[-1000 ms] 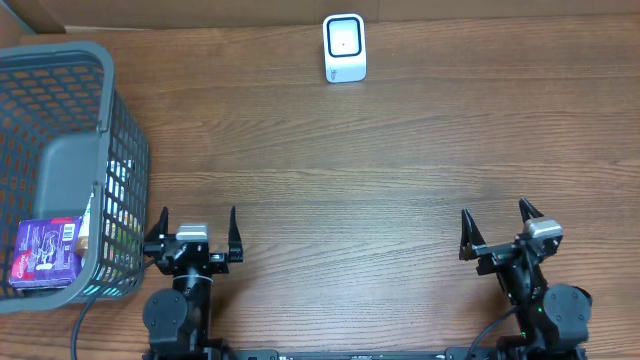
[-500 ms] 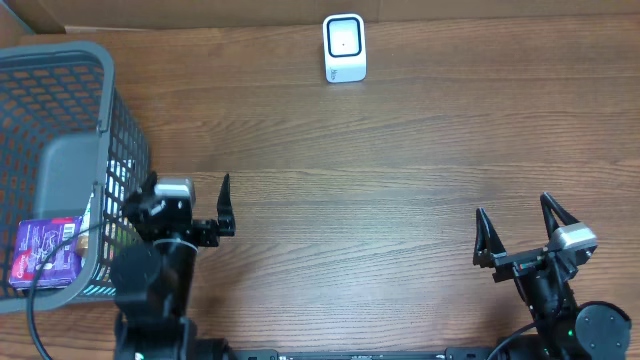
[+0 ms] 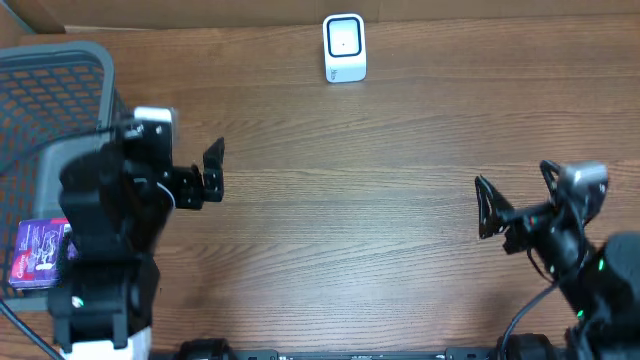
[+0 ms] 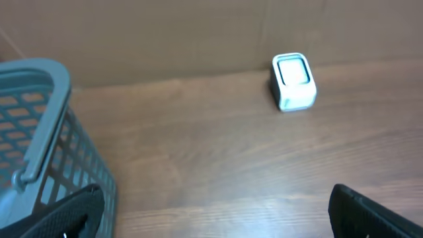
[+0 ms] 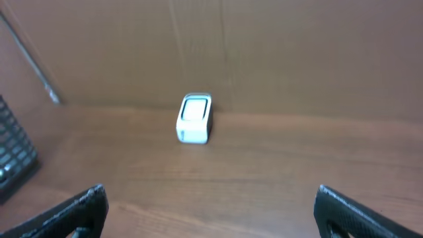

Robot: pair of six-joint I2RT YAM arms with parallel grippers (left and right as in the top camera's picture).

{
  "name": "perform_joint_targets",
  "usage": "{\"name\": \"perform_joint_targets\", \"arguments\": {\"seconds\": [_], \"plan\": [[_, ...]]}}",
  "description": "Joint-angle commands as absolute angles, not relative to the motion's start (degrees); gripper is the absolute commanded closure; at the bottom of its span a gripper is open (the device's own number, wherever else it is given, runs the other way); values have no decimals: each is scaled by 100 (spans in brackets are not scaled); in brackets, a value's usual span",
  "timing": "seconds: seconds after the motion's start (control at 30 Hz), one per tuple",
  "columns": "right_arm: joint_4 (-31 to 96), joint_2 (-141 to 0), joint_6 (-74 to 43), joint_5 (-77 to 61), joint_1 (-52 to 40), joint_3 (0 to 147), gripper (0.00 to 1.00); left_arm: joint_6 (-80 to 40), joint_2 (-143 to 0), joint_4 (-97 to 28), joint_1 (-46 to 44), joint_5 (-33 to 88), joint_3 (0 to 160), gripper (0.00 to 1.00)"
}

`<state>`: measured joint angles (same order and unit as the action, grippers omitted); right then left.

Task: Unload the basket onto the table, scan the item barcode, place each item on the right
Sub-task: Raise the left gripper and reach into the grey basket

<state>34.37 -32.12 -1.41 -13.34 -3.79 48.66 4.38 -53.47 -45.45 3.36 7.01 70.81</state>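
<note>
From my end the surface [image 3: 400, 200] looks like smooth brown wood grain. Basket [image 3: 60, 50] is matt grey plastic mesh, scanner [image 3: 345, 48] glossy white plastic, back wall [image 4: 165, 33] plain matt cardboard.

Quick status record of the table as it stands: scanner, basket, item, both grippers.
scanner: white, upright, at the far edge of the table
basket: grey mesh, at the left end of the table
item: purple packet lying inside the basket, not yet picked up
left gripper: open, empty, raised beside the basket
right gripper: open, empty, over the right side of the table
scan: not yet done
</note>
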Motion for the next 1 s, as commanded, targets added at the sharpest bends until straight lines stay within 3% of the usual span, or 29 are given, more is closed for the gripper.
{"name": "perform_joint_targets", "arguments": {"seconds": [0.0, 0.23, 0.4, 0.7, 0.83, 0.97], "plan": [[3883, -3946, -62, -1538, -405, 5714, 0, 451, -5883, -5142, 307, 904, 8082, 0], [5865, -5680, 23, -1756, -405, 7867, 0, 467, -6965, -6976, 301, 1527, 10125, 0], [6960, -6560, 27, -1756, -405, 9120, 0, 366, -7072, -7301, 301, 1066, 10239, 1], [7113, -7041, 3, -2281, -405, 9297, 0, -235, -7109, -7391, 379, 1354, 10320, 0], [7172, -7076, 45, -2259, -405, 9297, 0, -998, -7111, -7592, 976, 580, 10600, 0], [7238, -7087, 45, -2257, -405, 9297, 0, -1166, -7113, -7800, 2123, 460, 10770, 0]]}}
